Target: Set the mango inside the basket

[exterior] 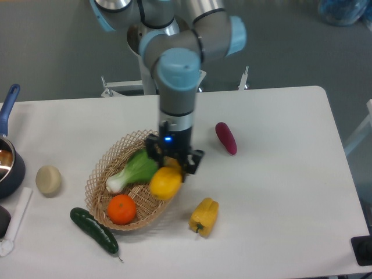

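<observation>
The mango (165, 183), smooth and yellow-orange, hangs over the right part of the basket (110, 158), held from above by my gripper (173, 164), which is shut on it. The tan wicker basket lies at centre-left of the white table and holds a bok choy (135, 170) and an orange (122, 209). The mango sits just right of the bok choy and above the orange's right side. Whether it touches the basket floor I cannot tell.
A yellow bell pepper (203, 215) lies right of the basket, a cucumber (94, 230) at its lower left. A purple eggplant-like vegetable (226, 138) lies to the right of the arm. A potato (48, 179) and a blue pot (8, 163) are at the left edge.
</observation>
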Robot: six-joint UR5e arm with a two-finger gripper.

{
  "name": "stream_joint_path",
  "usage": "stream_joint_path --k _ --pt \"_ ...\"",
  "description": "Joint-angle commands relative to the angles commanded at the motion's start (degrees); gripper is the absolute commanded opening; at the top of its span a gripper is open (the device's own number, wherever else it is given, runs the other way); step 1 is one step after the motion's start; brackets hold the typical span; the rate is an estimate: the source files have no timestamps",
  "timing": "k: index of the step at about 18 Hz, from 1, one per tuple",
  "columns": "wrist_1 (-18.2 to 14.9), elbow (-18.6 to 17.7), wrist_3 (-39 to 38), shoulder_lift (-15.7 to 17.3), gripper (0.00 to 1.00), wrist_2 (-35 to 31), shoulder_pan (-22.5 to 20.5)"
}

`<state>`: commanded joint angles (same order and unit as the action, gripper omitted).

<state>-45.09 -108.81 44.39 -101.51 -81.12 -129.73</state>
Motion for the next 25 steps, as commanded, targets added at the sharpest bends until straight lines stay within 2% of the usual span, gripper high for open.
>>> stream_joint_path --k 5,9,10,11,12,14,17,19,21,23,25 --pt "-0.09 -4.39 0.26 0.18 0.53 -3.42 3.69" --pt "-0.26 -6.58 0.35 0.44 0.53 -3.6 4.23" --pt "-0.18 -7.2 0.44 1.05 0.56 -3.52 4.23" --pt "-0.18 -7.38 0.44 1.75 0.62 -3.52 4.31" --pt "-0.18 -7.38 0.53 1.85 0.73 -3.6 4.31" --pt "-0.09 -7.21 1.4 1.85 1.0 -3.6 4.31" --pt "0.0 -6.24 1.41 2.63 1.0 -4.48 3.96" --pt "-0.09 -5.45 1.49 4.39 1.0 -6.85 3.62" --pt "0.0 -3.44 1.58 5.01 1.0 -8.08 2.3" --pt "0.0 0.68 1.76 5.1 1.0 -8.53 -2.51" --pt "0.09 5.95 2.11 3.35 1.0 -8.53 -8.05"
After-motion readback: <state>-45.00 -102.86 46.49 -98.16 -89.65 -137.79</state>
